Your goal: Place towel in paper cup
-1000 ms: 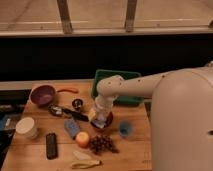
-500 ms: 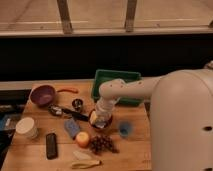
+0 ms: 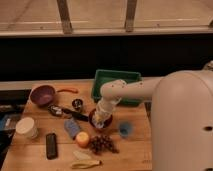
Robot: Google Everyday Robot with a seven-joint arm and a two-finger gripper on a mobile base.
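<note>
My gripper (image 3: 100,118) hangs at the end of the white arm (image 3: 131,91), straight over a dark round cup (image 3: 93,120) in the middle of the wooden table (image 3: 130,150). It reaches down into or just above the cup's opening. Something pale, maybe the towel (image 3: 99,123), shows at the gripper's tip inside the cup's rim. I cannot tell whether the gripper holds it or whether it rests in the cup. The arm hides the middle of the cup.
A green bin (image 3: 116,79) stands behind the arm. A purple bowl (image 3: 42,94), white tub (image 3: 26,127), black phone (image 3: 51,145), blue sponge (image 3: 73,128), orange fruit (image 3: 82,139), grapes (image 3: 102,144), small blue cup (image 3: 125,129) and dark utensils (image 3: 67,112) surround the cup.
The gripper has shifted slightly right over the dark cup. Nothing else on the table has moved.
</note>
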